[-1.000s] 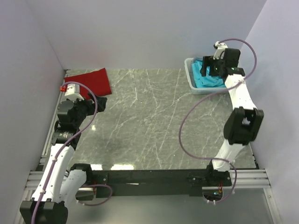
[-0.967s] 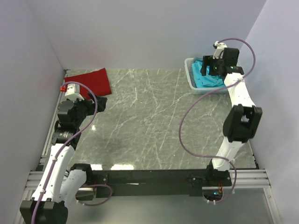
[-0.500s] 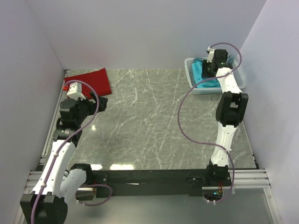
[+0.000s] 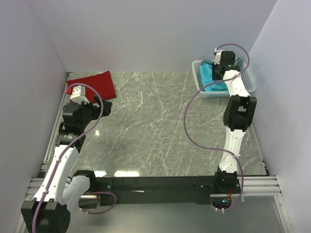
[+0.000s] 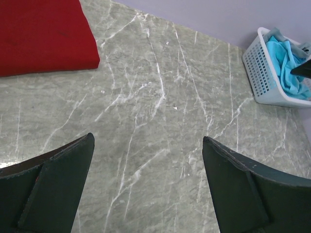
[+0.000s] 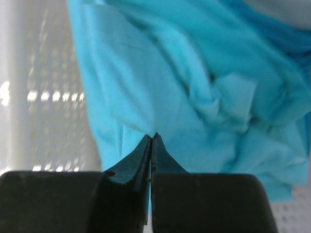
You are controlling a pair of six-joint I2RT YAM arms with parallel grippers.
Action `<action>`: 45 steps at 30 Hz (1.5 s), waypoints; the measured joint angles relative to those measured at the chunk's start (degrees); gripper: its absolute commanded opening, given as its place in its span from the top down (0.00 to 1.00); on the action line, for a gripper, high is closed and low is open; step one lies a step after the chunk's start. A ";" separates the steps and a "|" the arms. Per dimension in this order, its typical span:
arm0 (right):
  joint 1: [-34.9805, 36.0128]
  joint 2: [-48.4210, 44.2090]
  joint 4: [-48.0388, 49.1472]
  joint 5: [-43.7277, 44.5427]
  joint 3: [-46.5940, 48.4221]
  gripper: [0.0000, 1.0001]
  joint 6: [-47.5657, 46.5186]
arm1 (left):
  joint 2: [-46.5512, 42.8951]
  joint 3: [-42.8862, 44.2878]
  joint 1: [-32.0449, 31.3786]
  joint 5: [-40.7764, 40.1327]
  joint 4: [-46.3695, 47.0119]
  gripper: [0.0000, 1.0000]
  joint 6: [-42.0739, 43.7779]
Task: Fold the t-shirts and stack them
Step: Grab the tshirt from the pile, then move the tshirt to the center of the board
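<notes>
Grey marble table (image 4: 155, 126) across the middle, both arms out. Far right corner: the white slatted basket (image 4: 198, 78), with the turquoise t-shirts (image 6: 194, 73) bunched and crumpled inside it. Far left corner: the red t-shirt (image 5: 39, 34), folded flat on the marble, well apart from the basket. The left gripper (image 5: 148, 141) hovers over bare table near the red shirt, its jaws spread wide and nothing between them. The right gripper (image 6: 153, 138) is down in the basket, jaws pressed tight together with the tips right at a turquoise fold. Can't tell whether any cloth is pinched between them.
</notes>
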 measured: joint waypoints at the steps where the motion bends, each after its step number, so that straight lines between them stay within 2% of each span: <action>1: 0.31 -1.51 0.39 0.02 -2.56 1.00 -0.26 | 0.00 0.00 0.00 -0.02 -0.02 0.00 0.00; 5: 3.10 -12.63 0.37 -0.09 -13.97 1.00 -1.36 | -0.17 0.00 0.02 0.00 -0.02 0.01 0.00; 9: 8.15 -25.24 -0.37 -1.64 -17.29 1.00 -1.92 | -0.61 0.00 0.04 0.02 -0.02 0.01 0.00; 14: 12.26 -40.28 -2.89 -9.01 -12.04 1.00 -4.02 | -1.86 0.00 0.04 0.11 -0.02 0.01 0.00; 18: 13.55 -48.22 -6.75 -15.74 -5.62 1.00 -6.36 | -2.80 0.00 0.04 0.44 -0.02 0.01 0.00; 22: 16.57 -55.19 -9.18 -22.10 -5.11 1.00 -7.91 | -3.65 0.00 0.04 0.94 0.09 0.01 0.00; 28: 17.20 -60.96 -10.32 -30.53 -3.58 1.00 -5.42 | -4.04 -0.15 0.04 3.37 1.11 0.01 0.02; 37: 16.96 -62.51 -3.85 -44.02 -1.77 1.00 8.33 | -4.07 -0.37 0.02 6.58 2.01 0.01 0.39; 41: 16.96 -63.73 -2.43 -45.31 -6.93 1.00 10.10 | -4.33 -0.85 0.04 6.86 2.27 0.01 0.48; 45: 16.96 -67.30 0.31 -43.39 -17.97 1.00 10.23 | -4.46 -0.90 0.04 6.97 2.27 0.01 0.48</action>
